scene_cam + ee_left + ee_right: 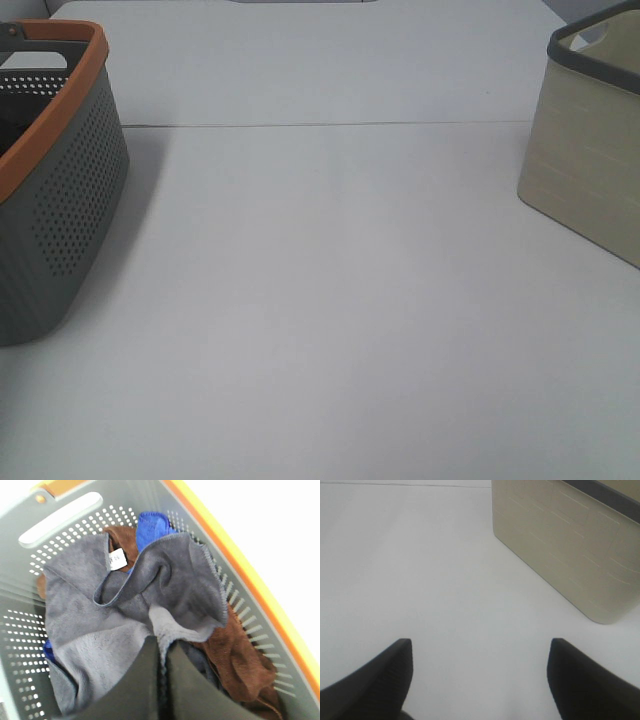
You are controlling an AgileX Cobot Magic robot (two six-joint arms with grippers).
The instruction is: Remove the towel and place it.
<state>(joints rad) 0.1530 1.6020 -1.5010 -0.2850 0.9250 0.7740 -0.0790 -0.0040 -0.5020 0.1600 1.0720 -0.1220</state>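
The towel (100,625), a dark grey terry cloth with a small white tag (116,559), lies crumpled on top of other cloths inside the grey basket with an orange rim (60,200). In the left wrist view my left gripper (161,641) is shut, its two black fingers pressed together on a gathered fold of the towel. The right wrist view shows my right gripper (480,650) open over the bare white table (420,570), nothing between its fingers. Neither gripper appears in the exterior high view.
A brown cloth (240,665) and a blue cloth (152,527) lie under the towel in the perforated basket (70,510). A beige basket with a dark rim (590,160) stands at the table's right, also close ahead of the right gripper as the beige basket (565,545).
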